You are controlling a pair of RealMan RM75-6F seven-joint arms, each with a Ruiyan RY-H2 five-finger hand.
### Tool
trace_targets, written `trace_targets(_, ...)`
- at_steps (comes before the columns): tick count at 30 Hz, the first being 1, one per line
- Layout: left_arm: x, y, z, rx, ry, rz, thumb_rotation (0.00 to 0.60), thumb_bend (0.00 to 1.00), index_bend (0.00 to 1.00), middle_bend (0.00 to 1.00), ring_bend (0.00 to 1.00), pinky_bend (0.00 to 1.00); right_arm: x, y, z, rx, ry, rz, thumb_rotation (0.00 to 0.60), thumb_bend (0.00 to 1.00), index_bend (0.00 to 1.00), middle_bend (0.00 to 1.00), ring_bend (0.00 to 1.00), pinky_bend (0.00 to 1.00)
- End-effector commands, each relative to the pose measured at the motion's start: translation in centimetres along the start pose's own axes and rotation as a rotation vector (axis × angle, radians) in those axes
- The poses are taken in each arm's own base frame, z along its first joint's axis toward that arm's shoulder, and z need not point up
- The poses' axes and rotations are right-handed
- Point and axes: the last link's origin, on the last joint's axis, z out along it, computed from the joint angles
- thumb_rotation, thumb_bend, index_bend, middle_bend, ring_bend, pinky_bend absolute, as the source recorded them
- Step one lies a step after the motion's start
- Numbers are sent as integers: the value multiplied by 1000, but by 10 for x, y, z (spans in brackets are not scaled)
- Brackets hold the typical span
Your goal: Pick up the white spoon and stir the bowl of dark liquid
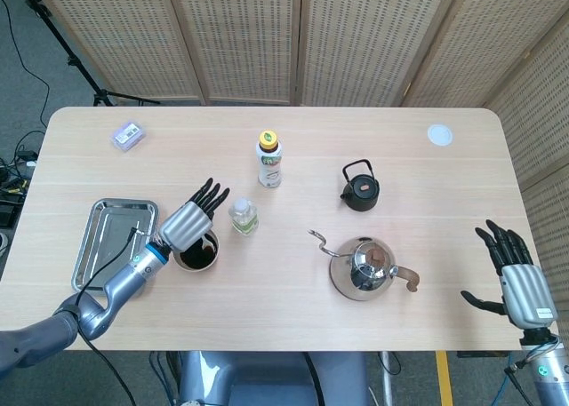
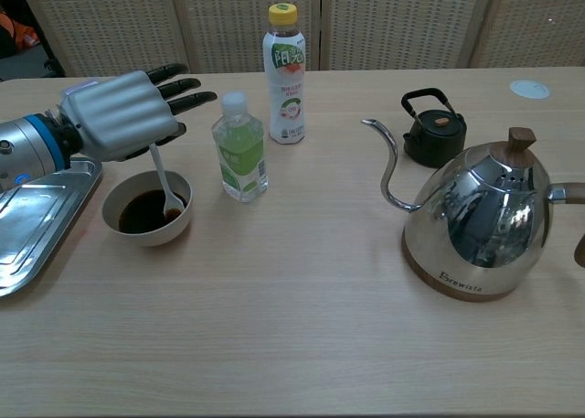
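Note:
A white bowl (image 2: 146, 218) of dark liquid (image 2: 139, 210) stands just right of the metal tray; in the head view the bowl (image 1: 196, 251) lies partly under my hand. My left hand (image 2: 121, 114) (image 1: 189, 218) hovers over it and holds the white spoon (image 2: 162, 186) by its handle, the spoon's tip dipped in the liquid near the bowl's right side. My right hand (image 1: 516, 277) hovers open, fingers spread, at the table's near right corner, holding nothing.
A metal tray (image 1: 107, 242) lies left of the bowl. A small green-label bottle (image 2: 240, 148) stands close to its right, with a taller yellow-capped bottle (image 2: 284, 62) behind. A black teapot (image 2: 433, 130) and steel kettle (image 2: 480, 215) stand at the right.

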Motion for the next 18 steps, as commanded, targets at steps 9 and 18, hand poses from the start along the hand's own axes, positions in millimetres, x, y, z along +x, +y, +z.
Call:
trace_targets(9,-10,-7,-4,22,-19,17,600,379,661,0,0,0,0,0,0,2,1,0,600,0,68,0,0,0)
trace_targets(18,-12,-12,-19,3,-16,16,600,376,661,0,0,0,0,-2,-1,8,1,1,600,0,68,0,0,0)
